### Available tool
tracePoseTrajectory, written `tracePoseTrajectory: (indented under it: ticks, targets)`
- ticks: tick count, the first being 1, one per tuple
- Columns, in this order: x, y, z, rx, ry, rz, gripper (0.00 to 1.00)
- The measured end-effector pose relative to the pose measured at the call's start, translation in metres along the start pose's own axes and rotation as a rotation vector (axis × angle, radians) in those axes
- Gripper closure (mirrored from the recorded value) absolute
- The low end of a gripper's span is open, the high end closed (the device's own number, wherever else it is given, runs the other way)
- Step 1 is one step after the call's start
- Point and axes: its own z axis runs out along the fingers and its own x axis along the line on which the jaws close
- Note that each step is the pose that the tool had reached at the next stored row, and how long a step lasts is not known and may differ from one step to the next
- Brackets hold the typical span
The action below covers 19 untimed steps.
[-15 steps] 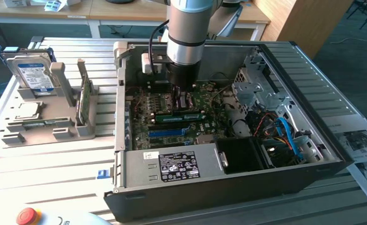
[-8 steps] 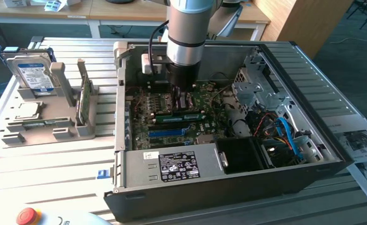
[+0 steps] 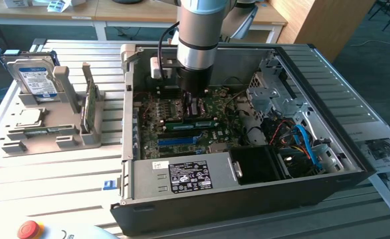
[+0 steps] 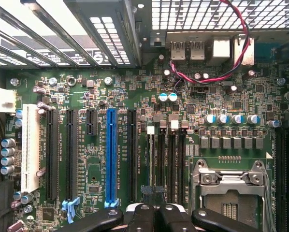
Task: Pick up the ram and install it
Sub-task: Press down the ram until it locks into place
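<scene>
slatted white table (image 3: 62, 174), open computer case (image 3: 248, 189)

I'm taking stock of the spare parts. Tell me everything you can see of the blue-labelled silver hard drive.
The blue-labelled silver hard drive is a flat, metal-looking rectangle with a blue-and-white label facing the camera. It stands on edge, slightly tilted, slotted into a grey plastic-looking holder at the exterior view's left of the open black computer case. Only the holder touches it.
</scene>
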Motion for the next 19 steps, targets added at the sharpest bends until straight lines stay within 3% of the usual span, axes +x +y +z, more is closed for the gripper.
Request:
tracePoseTrajectory:
  ticks: [9,19]
  targets:
    - [0.001,0.0003,-0.0100,-0.0057,0.0010,0.000,0.90]
    - [0.002,0.0005,-0.0282,-0.0192,0.0013,-0.001,0.90]
